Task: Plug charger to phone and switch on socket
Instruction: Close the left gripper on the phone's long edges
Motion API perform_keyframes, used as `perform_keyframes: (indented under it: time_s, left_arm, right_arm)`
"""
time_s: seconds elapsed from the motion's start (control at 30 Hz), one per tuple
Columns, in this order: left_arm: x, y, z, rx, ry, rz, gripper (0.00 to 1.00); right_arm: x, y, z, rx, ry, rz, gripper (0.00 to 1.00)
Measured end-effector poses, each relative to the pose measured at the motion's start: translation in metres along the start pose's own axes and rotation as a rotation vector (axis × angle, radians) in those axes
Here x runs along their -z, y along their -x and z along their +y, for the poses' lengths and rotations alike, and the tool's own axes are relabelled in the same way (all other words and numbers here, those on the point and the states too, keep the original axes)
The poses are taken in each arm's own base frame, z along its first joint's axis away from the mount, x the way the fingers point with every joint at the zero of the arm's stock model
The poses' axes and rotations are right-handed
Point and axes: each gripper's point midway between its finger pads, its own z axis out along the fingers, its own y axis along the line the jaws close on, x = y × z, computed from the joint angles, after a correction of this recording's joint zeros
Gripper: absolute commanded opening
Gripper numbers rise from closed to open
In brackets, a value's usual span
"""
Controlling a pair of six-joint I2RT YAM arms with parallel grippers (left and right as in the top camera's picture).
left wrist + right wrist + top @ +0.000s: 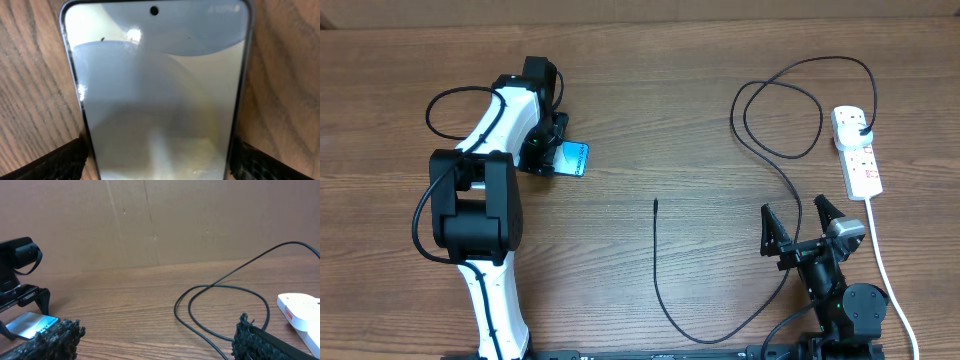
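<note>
Table (650, 100): brown wood grain, carrying everything.
Phone (160, 100): flat and screen-up in the left half of the table, about midway between the far and near edges; the screen is lit pale blue, with a camera dot at its top edge.
Left gripper (563, 158): low over the phone, jaws wide apart, one finger (60, 162) at each long edge. I cannot tell whether they press it.
Charger (655, 250): connector tip free near the table's middle, well apart from the phone. The cable curves along the near edge, loops toward the far right, and its plug sits in the socket.
Socket (860, 165): by the right edge; red markings too small to read.
Right gripper (792, 205): near-right corner, jaws spread, holding nothing.
</note>
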Motion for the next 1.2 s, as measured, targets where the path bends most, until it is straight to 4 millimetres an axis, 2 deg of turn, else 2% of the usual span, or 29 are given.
perform_keyframes:
  time_s: [0.6,1.2]
  left_arm:
    - [0.0001,-0.0056,0.0020,0.015,0.007,0.034,0.94]
    - [-0.0001,-0.0028,0.0051,0.032,0.015,0.080,0.91]
  right_arm:
    - [0.0000,-0.0002,0.0000,0.000,0.000,0.001,1.00]
    - [0.0000,-0.0002,0.0000,0.000,0.000,0.001,1.00]
